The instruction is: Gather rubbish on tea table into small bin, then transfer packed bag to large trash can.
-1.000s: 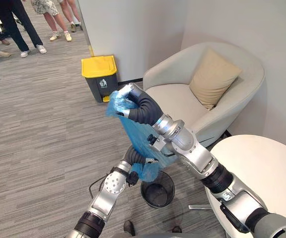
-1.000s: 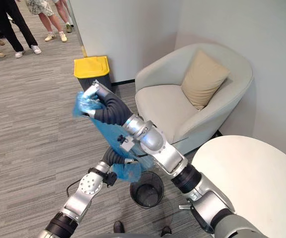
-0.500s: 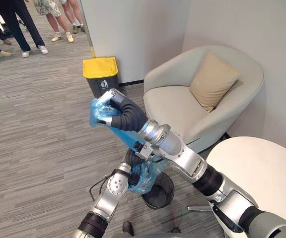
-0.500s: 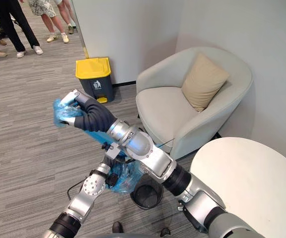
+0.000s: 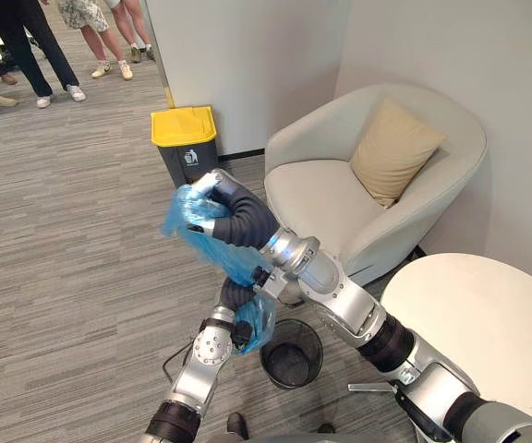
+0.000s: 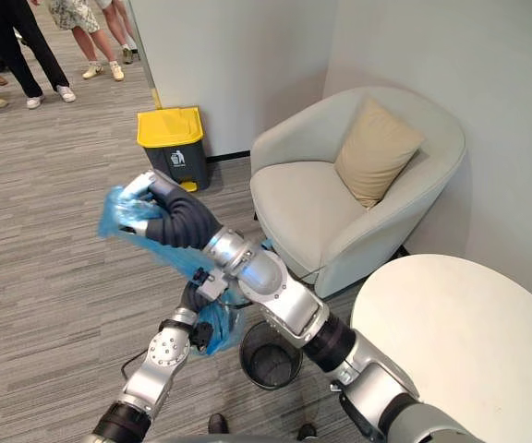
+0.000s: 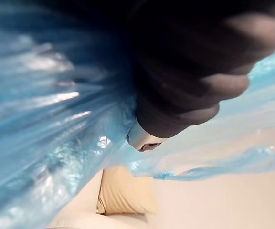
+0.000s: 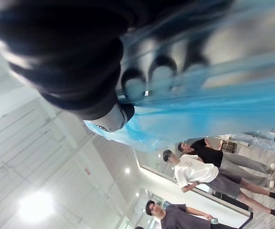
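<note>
Right hand (image 5: 211, 201) clenches the one blue bag (image 5: 227, 257) at its top; left hand (image 5: 237, 297) grips it lower down. Near it stands one mesh bin (image 5: 291, 354); farther off, one yellow-lidded trash can (image 5: 185, 143).

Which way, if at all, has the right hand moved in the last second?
Yes. The right hand, gripping the blue bag, went leftward: before it was right of the yellow-lidded bin, now just below it.
</note>
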Tool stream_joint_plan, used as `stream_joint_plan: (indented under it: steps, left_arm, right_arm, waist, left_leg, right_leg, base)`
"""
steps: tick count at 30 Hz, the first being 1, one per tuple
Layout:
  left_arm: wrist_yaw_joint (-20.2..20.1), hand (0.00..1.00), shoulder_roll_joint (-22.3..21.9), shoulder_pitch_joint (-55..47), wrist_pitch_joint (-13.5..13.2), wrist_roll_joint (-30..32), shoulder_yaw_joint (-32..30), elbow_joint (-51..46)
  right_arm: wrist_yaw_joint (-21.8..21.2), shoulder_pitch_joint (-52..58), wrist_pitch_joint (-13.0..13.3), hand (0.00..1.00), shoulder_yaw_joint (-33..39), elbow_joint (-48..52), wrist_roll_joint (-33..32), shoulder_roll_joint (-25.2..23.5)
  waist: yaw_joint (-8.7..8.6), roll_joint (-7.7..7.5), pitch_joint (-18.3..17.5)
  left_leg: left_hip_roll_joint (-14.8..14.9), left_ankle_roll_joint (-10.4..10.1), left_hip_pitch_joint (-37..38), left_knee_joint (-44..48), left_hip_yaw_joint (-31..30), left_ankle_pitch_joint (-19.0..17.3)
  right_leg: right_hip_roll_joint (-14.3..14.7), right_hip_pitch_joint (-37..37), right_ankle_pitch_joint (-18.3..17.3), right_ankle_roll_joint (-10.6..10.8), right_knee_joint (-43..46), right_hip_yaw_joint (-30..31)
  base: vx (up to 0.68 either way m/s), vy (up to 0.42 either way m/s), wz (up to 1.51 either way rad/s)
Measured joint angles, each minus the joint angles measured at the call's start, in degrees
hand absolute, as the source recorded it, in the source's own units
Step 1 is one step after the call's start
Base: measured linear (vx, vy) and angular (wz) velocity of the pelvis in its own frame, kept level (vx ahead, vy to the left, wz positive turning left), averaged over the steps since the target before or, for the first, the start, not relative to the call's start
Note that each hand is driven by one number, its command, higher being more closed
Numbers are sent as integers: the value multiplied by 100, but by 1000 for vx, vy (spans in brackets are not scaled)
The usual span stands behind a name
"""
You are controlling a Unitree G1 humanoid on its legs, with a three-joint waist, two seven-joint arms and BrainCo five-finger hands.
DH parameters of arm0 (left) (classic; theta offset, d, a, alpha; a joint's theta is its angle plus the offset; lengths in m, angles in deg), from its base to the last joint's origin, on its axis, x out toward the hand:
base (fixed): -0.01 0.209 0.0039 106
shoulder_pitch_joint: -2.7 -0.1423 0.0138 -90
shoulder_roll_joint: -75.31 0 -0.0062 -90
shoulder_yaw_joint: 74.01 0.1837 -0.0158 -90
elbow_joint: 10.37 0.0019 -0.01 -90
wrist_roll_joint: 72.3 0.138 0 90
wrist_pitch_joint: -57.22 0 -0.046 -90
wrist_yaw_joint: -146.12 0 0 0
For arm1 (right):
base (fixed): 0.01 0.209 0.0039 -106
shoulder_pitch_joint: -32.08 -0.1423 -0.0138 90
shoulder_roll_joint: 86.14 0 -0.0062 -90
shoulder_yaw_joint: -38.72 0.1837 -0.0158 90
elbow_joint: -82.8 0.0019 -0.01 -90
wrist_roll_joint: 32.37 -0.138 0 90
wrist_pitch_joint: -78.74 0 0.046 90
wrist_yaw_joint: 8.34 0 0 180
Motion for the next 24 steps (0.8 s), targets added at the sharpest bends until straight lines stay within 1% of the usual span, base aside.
stream_joint_plan:
  steps: [4,5,8,10,12,14,16,20,22,24]
  left_arm:
    - [104,100,-76,-330,8,-181,-244,-200]
    - [118,100,-92,-416,8,-189,-315,-280]
    - [208,100,-98,-598,7,-324,-464,-565]
    - [219,100,-105,-621,7,-349,-511,-664]
    - [241,100,-126,-623,4,-350,-650,-772]
    - [261,100,-141,-639,4,-351,-745,-837]
    - [337,100,-194,-698,1,-355,-870,-949]
    - [353,100,-224,-858,-3,-366,-979,-1127]
    - [354,100,-243,-898,-3,-438,-1083,-1183]
    - [355,100,-260,-970,-4,-477,-1209,-1284]
  right_arm:
    - [46,452,65,0,340,164,447,80]
    - [81,604,148,0,393,279,613,161]
    - [99,865,264,0,532,454,1096,300]
    - [109,928,282,0,583,455,1251,354]
    - [121,1061,309,0,685,455,1568,409]
    - [213,1081,338,0,749,459,1791,465]
    - [324,1095,398,0,858,532,2177,647]
    - [506,1292,490,0,1184,691,2809,920]
    - [602,1386,500,0,1275,692,3019,1091]
    - [620,1638,526,0,1518,708,3100,1244]
  waist:
    - [0,-3,-2]
    - [4,-3,-2]
    - [-2,-5,-3]
    - [2,-7,-4]
    - [6,-17,-11]
    - [2,-21,-14]
    - [4,-25,-16]
    - [5,-26,-18]
    - [10,-26,-18]
    - [15,-26,-18]
  left_leg:
    - [-3,-1,-1,0,-1,-2]
    - [-5,-1,-2,0,-4,-2]
    - [-5,-1,-2,-1,-7,-2]
    - [-5,-1,-2,0,-9,-2]
    - [-7,-1,-2,0,-26,-2]
    - [-9,-1,-3,0,-33,-2]
    - [-15,-1,-2,0,-58,-2]
    - [-15,-1,3,0,-108,-2]
    - [-15,-1,3,0,-113,-2]
    - [-18,-1,3,0,-121,-2]
  right_leg:
    - [0,13,0,0,-34,0]
    - [-1,16,-6,7,-47,-1]
    - [0,23,-19,15,-60,-4]
    - [0,25,-19,15,-63,-4]
    - [-2,39,-19,16,-68,-22]
    - [-3,44,-18,17,-70,-29]
    - [-7,68,-10,28,-73,-56]
    - [-5,115,2,18,-88,-108]
    - [-4,124,2,18,-88,-112]
    - [-7,126,1,20,-88,-120]
  base:
    - [0,0,0]
    - [0,0,0]
    - [0,0,0]
    - [0,0,0]
    - [0,0,4]
    - [0,0,3]
    - [0,0,6]
    - [6,2,7]
    - [0,0,0]
    - [0,0,0]
